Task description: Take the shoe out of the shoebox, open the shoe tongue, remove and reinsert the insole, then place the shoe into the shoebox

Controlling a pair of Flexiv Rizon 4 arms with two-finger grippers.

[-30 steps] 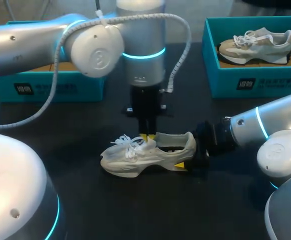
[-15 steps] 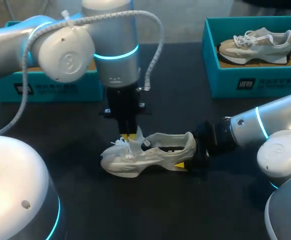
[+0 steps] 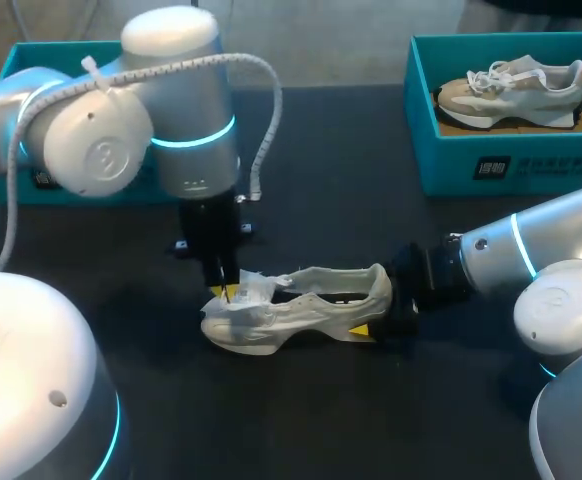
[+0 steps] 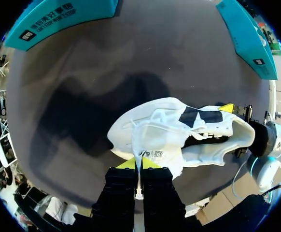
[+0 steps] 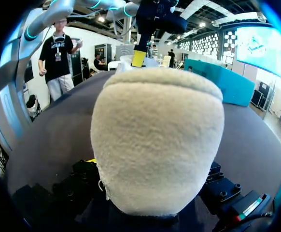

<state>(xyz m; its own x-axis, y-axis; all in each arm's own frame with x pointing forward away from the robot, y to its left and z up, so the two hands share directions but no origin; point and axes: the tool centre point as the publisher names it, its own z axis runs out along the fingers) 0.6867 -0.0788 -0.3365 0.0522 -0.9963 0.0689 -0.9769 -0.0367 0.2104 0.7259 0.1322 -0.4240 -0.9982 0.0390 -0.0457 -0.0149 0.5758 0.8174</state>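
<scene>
Pinching the shoe tongue (image 4: pixel 152 144) from above, my left gripper (image 4: pixel 140 164) has its two yellow-tipped fingers drawn almost together, with only the thin edge of the tongue caught between them. The tongue is lifted off the opening and folded toward the toe, its inner label facing my left wrist camera.

The shoe (image 3: pixel 301 312) itself is out of any box. It stands upright on its sole on the dark table (image 3: pixel 301 420), near the middle, toe toward my left side and heel toward my right. White laces are bunched just beside my left fingers.

My right gripper (image 3: pixel 376 318) comes in low and level from the right and clamps the heel (image 5: pixel 157 140), one finger on each side of it. One yellow tip shows against the near side of the sole, the other against the far side. From the right wrist the fuzzy heel fills nearly everything ahead of the fingers.

My left arm (image 3: pixel 91 150) stands behind the shoe, its wrist pointing down at a slight slant. Partly hidden behind it, at the far left of the table, sits a teal shoebox (image 3: pixel 11 190); I cannot tell what is in it. At the far right stands a second shoebox (image 3: pixel 511 165), well apart from the shoe I hold, with another pale shoe (image 3: pixel 516 88) lying inside it.
</scene>
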